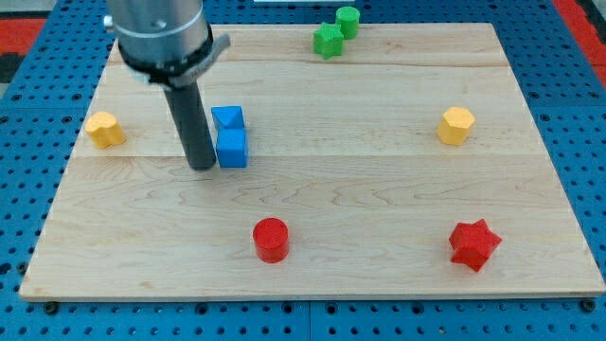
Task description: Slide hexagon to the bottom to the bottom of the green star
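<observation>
The yellow hexagon (pixel 455 125) lies at the view's right, mid-height on the wooden board (pixel 379 208). The green star (pixel 328 41) sits near the board's top edge, up and left of the hexagon, touching a green cylinder (pixel 347 21). My tip (pixel 201 167) rests on the board at the view's left, just left of a blue cube (pixel 232 149) and touching or nearly touching it. It is far from the hexagon and the green star.
A second blue block (pixel 227 118), roughly triangular, sits right above the blue cube. A yellow heart-like block (pixel 104 129) lies near the left edge. A red cylinder (pixel 271 239) is at bottom centre and a red star (pixel 473 244) at bottom right.
</observation>
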